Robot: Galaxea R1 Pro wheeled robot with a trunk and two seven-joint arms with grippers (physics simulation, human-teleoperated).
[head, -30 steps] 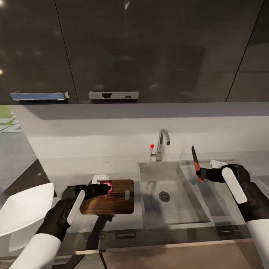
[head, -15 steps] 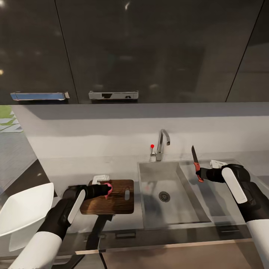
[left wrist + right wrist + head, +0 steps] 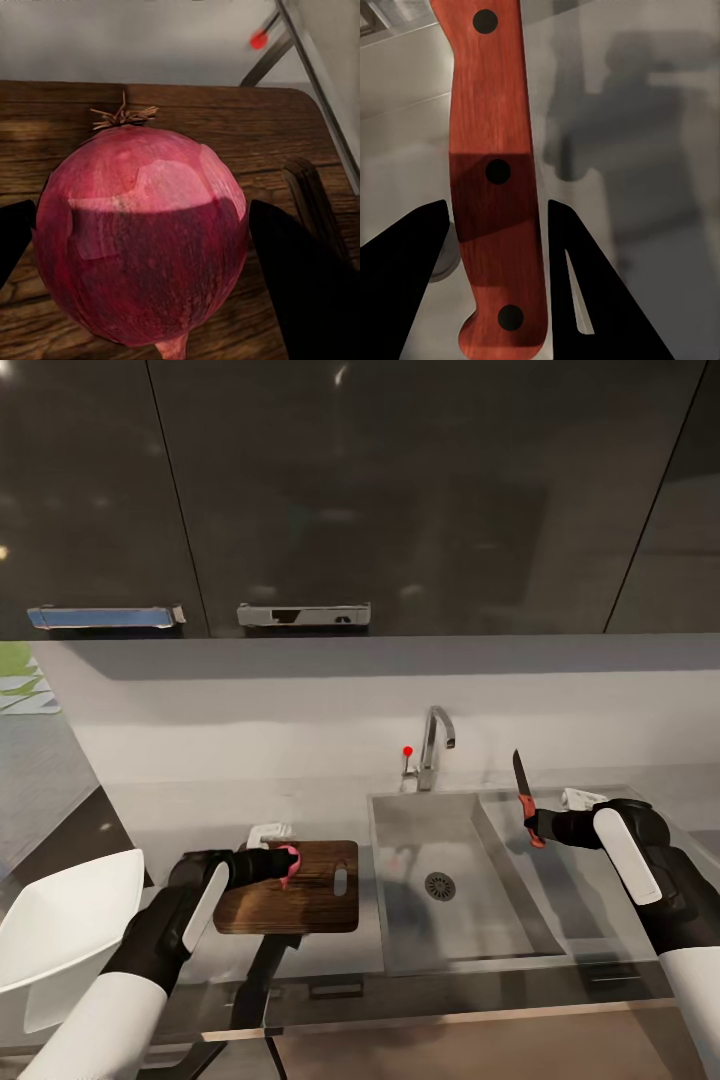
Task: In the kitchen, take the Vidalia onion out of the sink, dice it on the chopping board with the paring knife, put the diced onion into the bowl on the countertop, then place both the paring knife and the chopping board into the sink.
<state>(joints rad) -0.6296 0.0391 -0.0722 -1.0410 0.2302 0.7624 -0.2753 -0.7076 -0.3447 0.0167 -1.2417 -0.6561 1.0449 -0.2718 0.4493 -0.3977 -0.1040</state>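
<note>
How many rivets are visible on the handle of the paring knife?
3, in a row along the red-orange handle of the paring knife, which the right gripper holds: one near each end, one in the middle. Others may be hidden on the far side.

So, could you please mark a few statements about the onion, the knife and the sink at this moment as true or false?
1. The left gripper holds the onion over the chopping board. True.
2. The paring knife lies flat in the sink. False: the right gripper holds it by its red-orange handle, blade pointing up, above the sink's draining part.
3. The onion is already cut into pieces. False: it is whole, with its dry root tuft intact.
4. The bowl stands to the left of the chopping board. True.
5. The chopping board is in the sink. False: it lies on the countertop, left of the basin.
</note>
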